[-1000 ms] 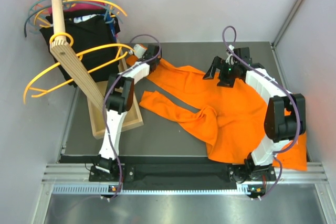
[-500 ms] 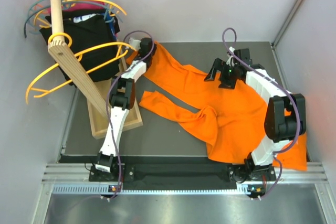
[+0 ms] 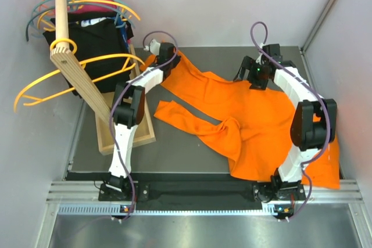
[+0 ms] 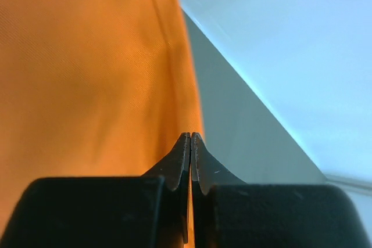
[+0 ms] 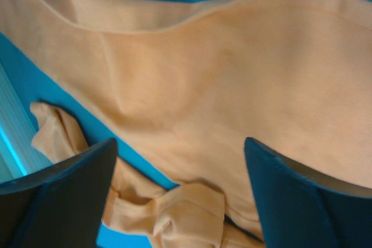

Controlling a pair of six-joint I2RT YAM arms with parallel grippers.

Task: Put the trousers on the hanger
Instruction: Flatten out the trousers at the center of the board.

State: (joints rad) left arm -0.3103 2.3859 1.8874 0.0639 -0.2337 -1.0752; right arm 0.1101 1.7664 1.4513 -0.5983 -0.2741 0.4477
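The trousers (image 3: 256, 120) sprawl across the bench (image 3: 192, 155), one leg reaching toward the hanger (image 3: 113, 57). The left arm stretches far forward, its claw (image 3: 156, 58) clenched on that leg's end. The right arm bends inward, its claw (image 3: 253, 75) spread wide above the cloth.

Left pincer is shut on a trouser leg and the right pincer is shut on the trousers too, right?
No. The right pincer is open, jaws wide apart over the trousers, gripping nothing, as the right wrist view shows. The left pincer is shut on a trouser leg.
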